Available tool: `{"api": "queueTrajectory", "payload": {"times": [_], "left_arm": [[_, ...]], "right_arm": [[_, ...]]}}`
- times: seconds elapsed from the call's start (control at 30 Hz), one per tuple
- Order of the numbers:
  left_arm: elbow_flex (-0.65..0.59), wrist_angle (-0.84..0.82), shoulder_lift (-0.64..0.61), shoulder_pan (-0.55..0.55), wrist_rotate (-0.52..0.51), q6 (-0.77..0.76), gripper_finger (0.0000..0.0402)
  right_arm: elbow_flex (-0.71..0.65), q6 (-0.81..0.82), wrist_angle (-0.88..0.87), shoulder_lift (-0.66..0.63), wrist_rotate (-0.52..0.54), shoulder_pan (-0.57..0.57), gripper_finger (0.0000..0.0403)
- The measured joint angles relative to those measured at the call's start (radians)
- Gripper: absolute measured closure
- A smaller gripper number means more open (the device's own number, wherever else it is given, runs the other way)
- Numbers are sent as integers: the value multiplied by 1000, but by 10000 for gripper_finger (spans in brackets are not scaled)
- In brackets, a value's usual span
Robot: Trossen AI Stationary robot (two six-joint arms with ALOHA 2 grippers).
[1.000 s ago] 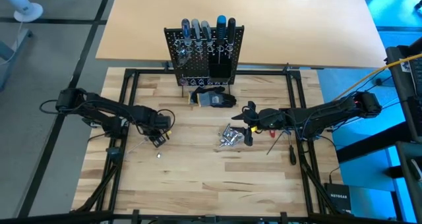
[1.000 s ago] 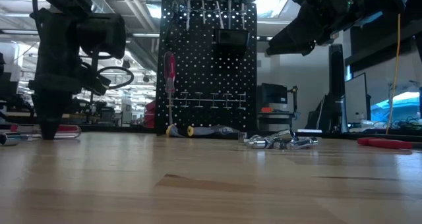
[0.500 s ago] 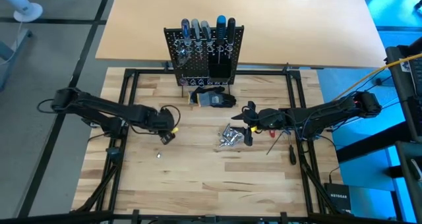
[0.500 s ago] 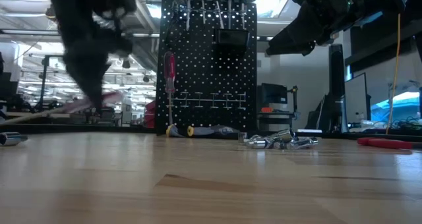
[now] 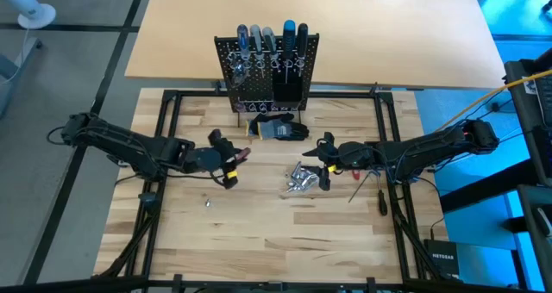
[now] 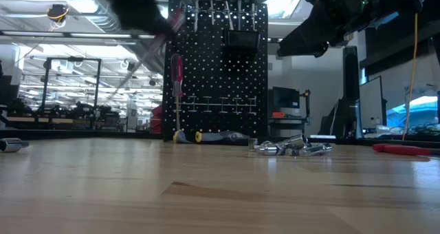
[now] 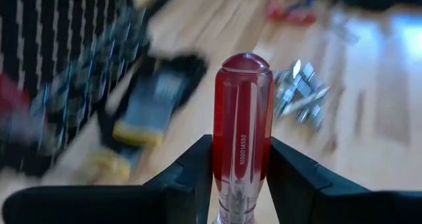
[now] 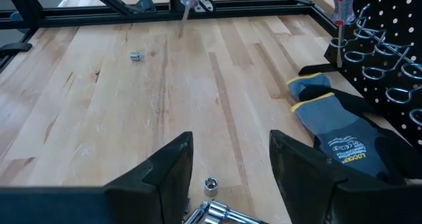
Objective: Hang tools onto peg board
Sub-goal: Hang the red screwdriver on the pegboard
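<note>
The peg board (image 5: 267, 65) stands upright at the table's far edge, several screwdrivers hanging in its top rings; in the low view the peg board (image 6: 216, 69) also carries a red screwdriver (image 6: 177, 82). My left gripper (image 5: 228, 162) hovers left of centre, shut on a red clear-handled screwdriver (image 5: 244, 153), whose handle (image 7: 241, 118) fills the left wrist view. My right gripper (image 5: 323, 162) hangs open above a heap of silver metal pieces (image 5: 300, 177); in its wrist view the right gripper (image 8: 231, 165) has nothing between its fingers. My left gripper pinches the screwdriver's red handle (image 7: 241, 165) between its two fingers (image 7: 188, 178), one on each side. The handle's rounded end (image 7: 244, 62) sticks out past the fingertips, slanting toward the peg board. The screwdriver is lifted clear of the table; its thin shaft (image 8: 182, 16) trails below the gripper.
A dark grey glove with a yellow cuff (image 5: 278, 129) lies in front of the peg board. One small silver piece (image 5: 208, 202) lies alone at the near left. A red-handled tool (image 5: 358, 171) and a black screwdriver (image 5: 380, 196) lie under the right arm.
My left gripper has risen from the table with the red screwdriver and moved toward the right and far edges. It has tipped from pointing down to slanting toward the peg board. The screwdriver, earlier low by the table, is now lifted clear.
</note>
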Motion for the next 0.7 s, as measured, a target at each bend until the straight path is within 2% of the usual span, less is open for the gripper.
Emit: {"api": "queueTrajectory", "payload": {"times": [0.2,0.3,0.5,0.7], "left_arm": [[-12,362,0,1,-7,306,293],[-21,488,0,6,12,403,293],[-23,643,16,32,134,492,293],[-23,740,32,37,175,562,293]], "right_arm": [[0,2,172,0,2,0,205],[0,-8,293,0,1,0,205],[16,-94,561,75,-31,0,205],[172,-237,591,228,-93,0,205]]}}
